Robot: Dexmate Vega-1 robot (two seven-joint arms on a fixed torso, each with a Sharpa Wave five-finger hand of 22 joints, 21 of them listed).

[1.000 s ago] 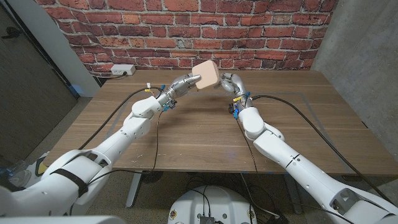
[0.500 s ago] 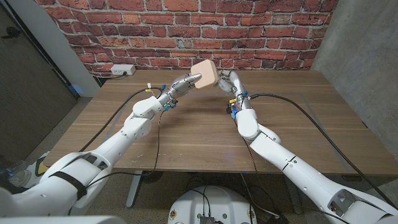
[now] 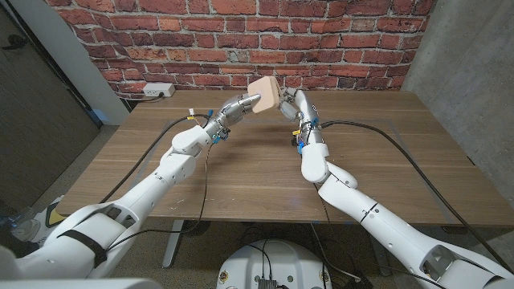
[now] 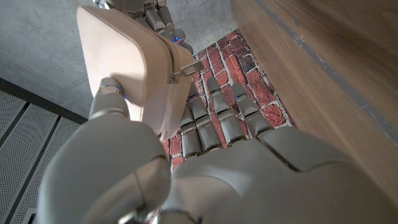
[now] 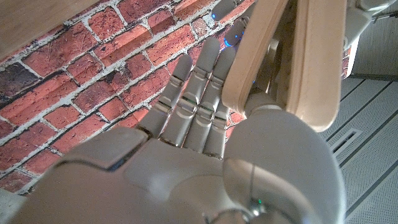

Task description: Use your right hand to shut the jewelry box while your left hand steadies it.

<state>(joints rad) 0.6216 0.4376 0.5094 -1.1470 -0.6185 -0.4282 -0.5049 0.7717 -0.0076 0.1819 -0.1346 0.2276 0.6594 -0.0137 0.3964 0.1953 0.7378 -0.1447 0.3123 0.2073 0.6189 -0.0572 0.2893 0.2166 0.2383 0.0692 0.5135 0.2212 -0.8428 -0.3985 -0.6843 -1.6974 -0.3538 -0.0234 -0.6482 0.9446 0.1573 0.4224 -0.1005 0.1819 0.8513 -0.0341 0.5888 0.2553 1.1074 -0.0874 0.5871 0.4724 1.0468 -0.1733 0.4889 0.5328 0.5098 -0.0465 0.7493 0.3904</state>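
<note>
A pale pink jewelry box is held up above the table's far edge, between my two hands. My left hand grips its left side; in the left wrist view its thumb lies on the box beside a small metal clasp, with the fingers behind. My right hand is against the right side. The right wrist view shows the box as two halves with a narrow gap between them. There the right hand's fingers lie behind one half and the thumb touches its lower edge.
The wooden table stretches in front of the box. Black cables run across it along both arms. A brick wall stands just behind the box, with a power strip at its foot to the left.
My right forearm has swung in toward the middle and the right hand has stayed against the box. The box and left hand have stayed where they were.
</note>
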